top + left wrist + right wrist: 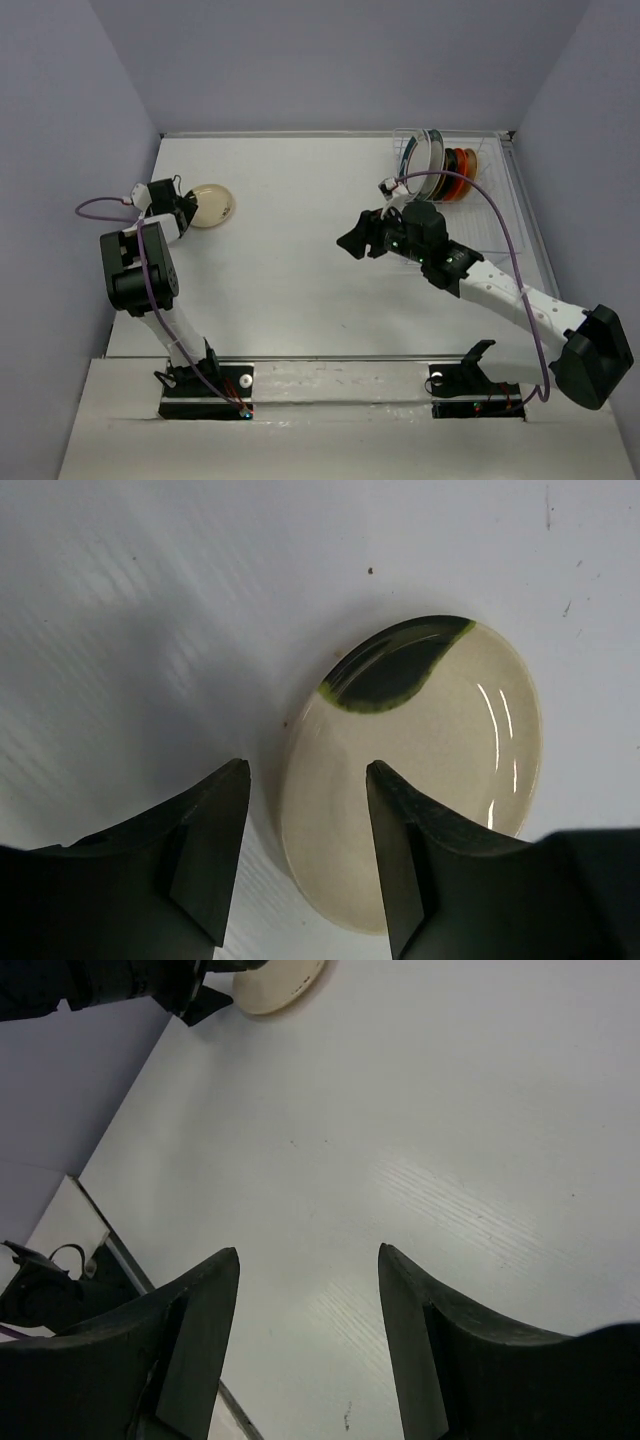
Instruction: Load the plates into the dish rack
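A cream plate (210,205) with a dark green mark lies flat at the table's far left; the left wrist view shows it (440,750) close up. My left gripper (185,208) is at its near rim, open. The rim sits in the gap between the fingers (307,770), one finger over the plate, the other over the table. My right gripper (355,240) hangs open over the table's middle (308,1252), holding nothing. The dish rack (500,215) stands at the back right. In it stand a white teal-rimmed plate (430,150) and amber and orange-red plates (463,165).
Grey walls close in the table on the left, back and right. The right wrist view shows the cream plate (280,985) far off with the left arm beside it. A purple cable (500,215) arcs from the right arm over the rack.
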